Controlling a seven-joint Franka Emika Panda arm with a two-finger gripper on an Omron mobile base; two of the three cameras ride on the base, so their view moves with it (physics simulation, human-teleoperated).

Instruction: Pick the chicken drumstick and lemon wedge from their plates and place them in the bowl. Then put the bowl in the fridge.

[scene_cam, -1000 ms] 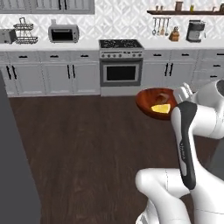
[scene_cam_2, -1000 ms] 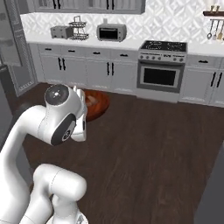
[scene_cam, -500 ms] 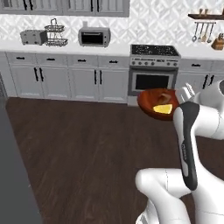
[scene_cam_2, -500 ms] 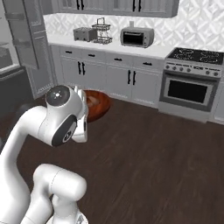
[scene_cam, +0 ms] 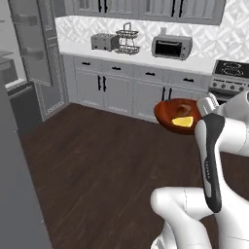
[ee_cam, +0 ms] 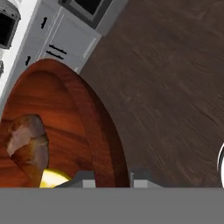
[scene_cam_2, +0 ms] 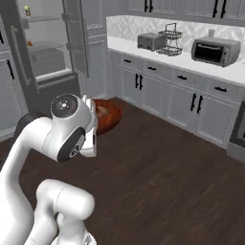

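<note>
The reddish-brown bowl hangs in the air over the dark floor, carried by its right rim. My gripper is shut on that rim, one fingertip inside the bowl and the other outside. The chicken drumstick and the yellow lemon wedge lie inside the bowl. Both also show in the left base view, the drumstick behind the lemon wedge. The fridge stands open at the far left, its door swung out. The plates are out of view.
Grey cabinets with a white counter run along the back wall, bearing a toaster, a wire rack and a toaster oven. A stove sits at the right. A dark grey panel stands close on the left.
The whole scene has slid to the right as the base turned left: the stove has moved to the edge and the open fridge has come into view. The bowl stays in my grip.
</note>
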